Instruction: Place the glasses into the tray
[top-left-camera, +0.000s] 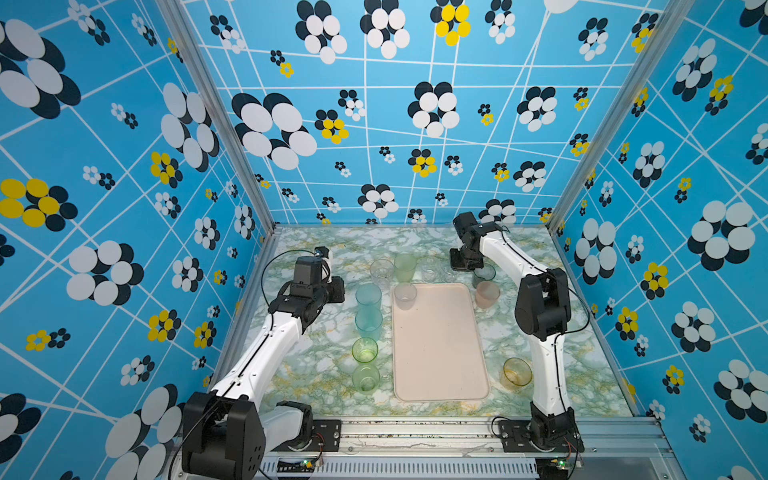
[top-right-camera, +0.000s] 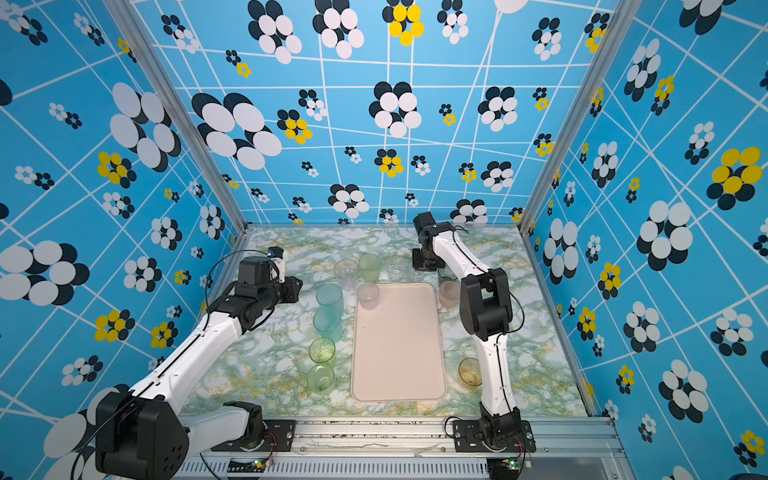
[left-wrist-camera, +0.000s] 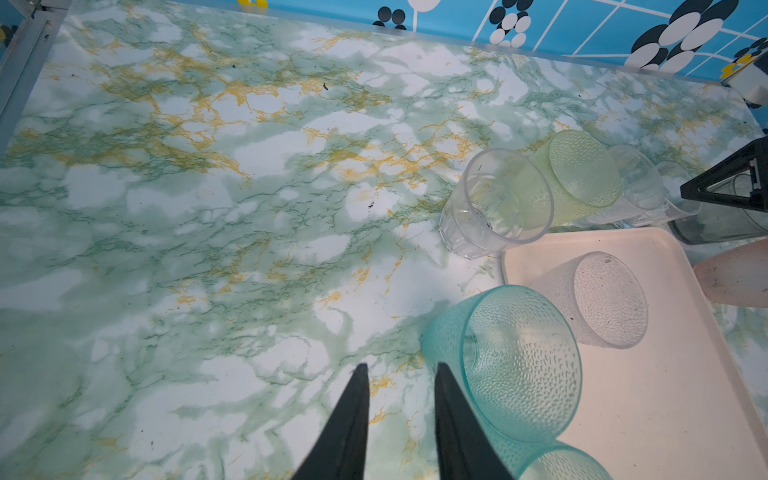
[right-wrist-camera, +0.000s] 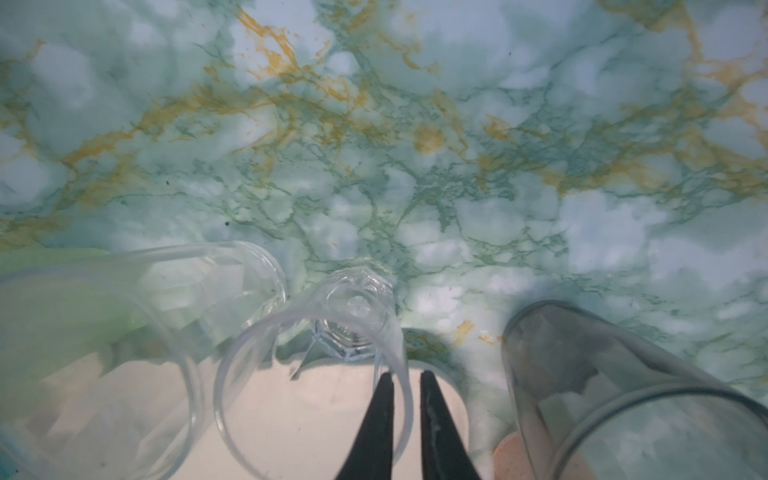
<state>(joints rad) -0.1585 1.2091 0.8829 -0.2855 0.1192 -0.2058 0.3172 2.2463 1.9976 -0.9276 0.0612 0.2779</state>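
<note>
Right gripper (right-wrist-camera: 406, 386) lower centre of wrist view, fingers narrow, astride clear glass (right-wrist-camera: 349, 324) rim; firm pinch unclear. Glass just above tray (top-left-camera: 440, 353) top edge in top view. Seat deeper, lift straight, miss grey glass (right-wrist-camera: 602, 395). Left gripper (left-wrist-camera: 401, 386): narrow gap, empty.

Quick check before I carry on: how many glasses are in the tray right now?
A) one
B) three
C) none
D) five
A: only one clear glass stands inside the tray, at its far left corner in both top views, and the rest of the tray floor is bare.
</note>
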